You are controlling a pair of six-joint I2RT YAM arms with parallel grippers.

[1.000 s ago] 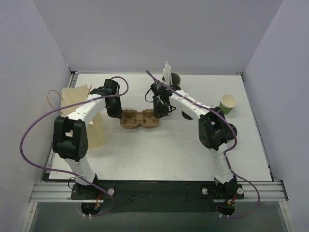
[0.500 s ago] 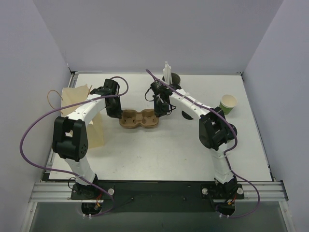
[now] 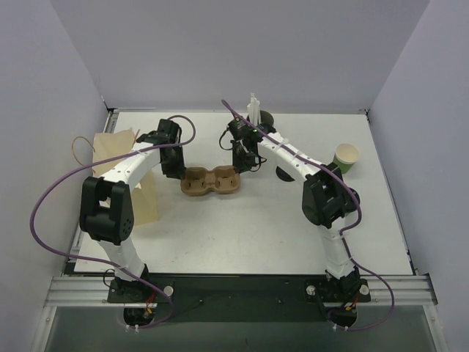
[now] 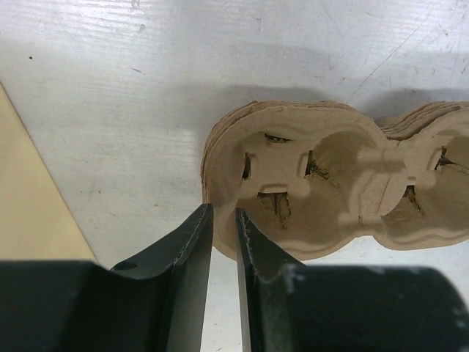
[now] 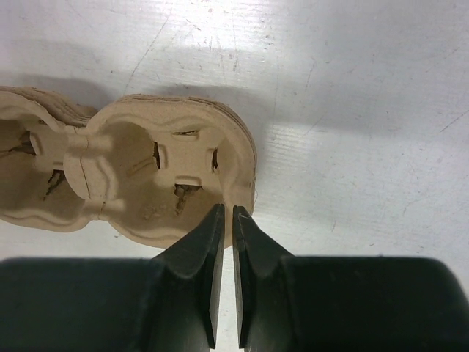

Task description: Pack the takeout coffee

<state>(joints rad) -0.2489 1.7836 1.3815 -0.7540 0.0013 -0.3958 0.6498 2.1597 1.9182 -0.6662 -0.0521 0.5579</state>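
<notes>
The takeout coffee is a small green cup (image 3: 346,157) with a pale rim, standing uncovered at the table's right, far from both grippers. Its black lid (image 3: 283,174) lies flat, partly hidden under the right arm. A brown two-well cup carrier (image 3: 211,181) lies at the centre. My left gripper (image 3: 178,173) is at its left end, jaws slightly open astride the rim (image 4: 225,213). My right gripper (image 3: 245,164) is at its right end, shut on the carrier's rim (image 5: 228,210). The carrier (image 4: 330,183) looks like several stacked ones (image 5: 146,172).
A tall grey cup with white straws (image 3: 258,116) stands at the back, just behind the right arm. A tan paper bag (image 3: 121,165) with looped handles lies at the left, under the left arm. Bare white table (image 3: 242,235) lies in front of the carrier.
The right jaws have closed onto the carrier's right rim. The left jaws have parted a little at the left rim. The carrier has hardly shifted.
</notes>
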